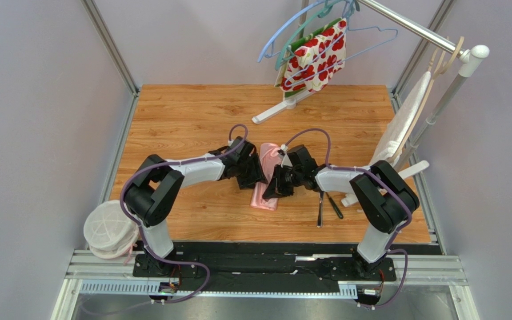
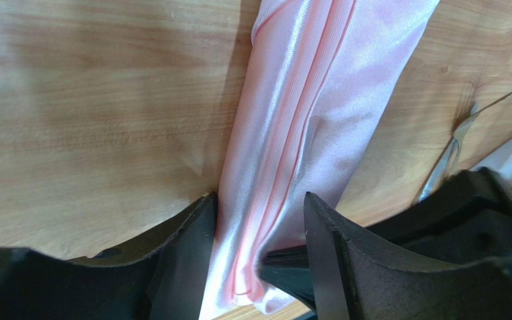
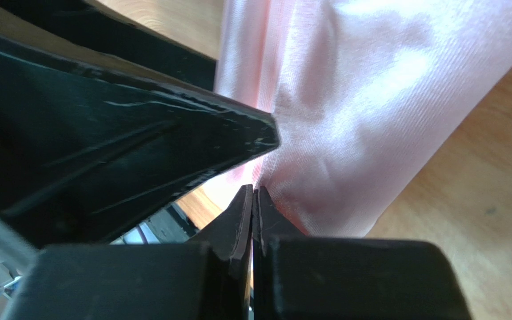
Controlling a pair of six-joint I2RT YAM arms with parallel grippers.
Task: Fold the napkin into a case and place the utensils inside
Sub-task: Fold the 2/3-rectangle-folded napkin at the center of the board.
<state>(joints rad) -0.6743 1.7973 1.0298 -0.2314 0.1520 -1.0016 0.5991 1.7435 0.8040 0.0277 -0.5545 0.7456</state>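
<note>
1. The napkin (image 1: pixel 265 199) is folded into a narrow strip near the middle of the table (image 1: pixel 185 120). It runs from the far side toward the near edge at a slight slant.
2. The left gripper (image 1: pixel 259 177) is lowered over the strip from its left side. In the left wrist view its jaws are held well apart, and the napkin (image 2: pixel 319 100) lies between them, filling most of the gap.
3. The right gripper (image 1: pixel 272 188) is brought against the strip from its right side, just beside the left gripper.
4. In the right wrist view the right gripper (image 3: pixel 252 207) is seen with its tips pressed fully together, set at the napkin's (image 3: pixel 372 120) folded edge. Whether any cloth is pinched between them cannot be told.
5. The utensils (image 1: pixel 320 208) are laid side by side on the table, right of the napkin and toward the near edge, apart from both grippers.
</note>
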